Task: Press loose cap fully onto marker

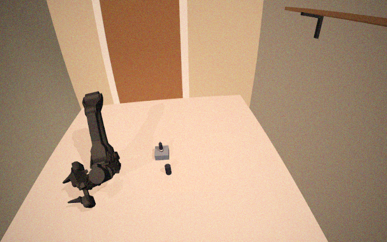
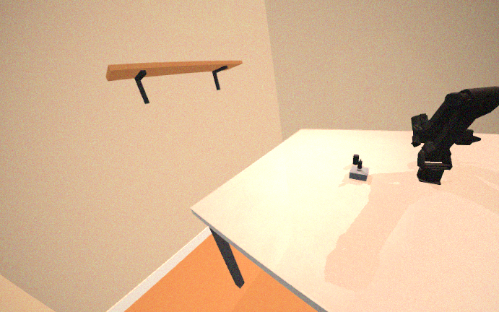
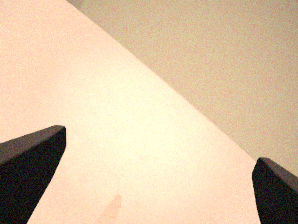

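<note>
The marker (image 1: 160, 146) (image 2: 359, 165) stands upright in the grey holder block (image 1: 162, 156) (image 2: 358, 175), with its dark, narrow tip bare and pointing up. The black cap (image 1: 167, 169) (image 2: 355, 159) stands upright on the table, apart from the block, on its near side in the top view and behind it in the exterior view. My gripper (image 1: 65, 192) (image 3: 161, 152) is open wide with nothing between its fingers. It is well to the left of the cap and block in the top view, pointing away from them. The wrist view shows neither marker nor cap.
The pale table (image 1: 218, 180) (image 2: 274, 209) bears the arm and the block. A table edge crosses the wrist view diagonally beyond the fingers. A wooden shelf (image 1: 350, 17) (image 2: 177, 68) is on the wall, away from the arm.
</note>
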Robot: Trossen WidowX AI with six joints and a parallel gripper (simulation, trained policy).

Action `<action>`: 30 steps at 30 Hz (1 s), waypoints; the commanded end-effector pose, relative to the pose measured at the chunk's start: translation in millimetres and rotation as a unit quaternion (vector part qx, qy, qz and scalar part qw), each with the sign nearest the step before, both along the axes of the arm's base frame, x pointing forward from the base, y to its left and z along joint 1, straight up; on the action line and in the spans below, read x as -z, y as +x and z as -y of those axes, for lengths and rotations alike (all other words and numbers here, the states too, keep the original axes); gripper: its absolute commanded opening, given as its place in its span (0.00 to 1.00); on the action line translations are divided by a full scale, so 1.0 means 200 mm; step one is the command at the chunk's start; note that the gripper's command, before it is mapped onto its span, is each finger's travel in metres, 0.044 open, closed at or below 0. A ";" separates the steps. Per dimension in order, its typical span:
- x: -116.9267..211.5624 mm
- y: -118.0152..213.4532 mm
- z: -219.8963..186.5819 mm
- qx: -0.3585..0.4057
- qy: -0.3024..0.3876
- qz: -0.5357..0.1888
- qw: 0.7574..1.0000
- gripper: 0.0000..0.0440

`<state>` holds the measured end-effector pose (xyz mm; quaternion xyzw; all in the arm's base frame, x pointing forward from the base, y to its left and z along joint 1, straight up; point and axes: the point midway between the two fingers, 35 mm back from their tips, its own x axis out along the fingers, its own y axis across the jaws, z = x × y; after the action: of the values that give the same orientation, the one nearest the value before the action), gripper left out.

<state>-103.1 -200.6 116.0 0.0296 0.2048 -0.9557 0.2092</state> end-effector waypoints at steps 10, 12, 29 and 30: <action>-0.01 0.07 0.09 -0.038 0.002 0.027 0.999 0.51; -0.01 0.08 0.11 -0.046 0.004 0.032 0.998 0.52; -0.07 0.22 0.28 -0.103 0.020 0.074 0.992 0.60; -0.08 0.23 0.29 -0.106 0.021 0.077 0.991 0.60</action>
<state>-61.2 -253.8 130.6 0.0796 0.2111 -0.9215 0.3160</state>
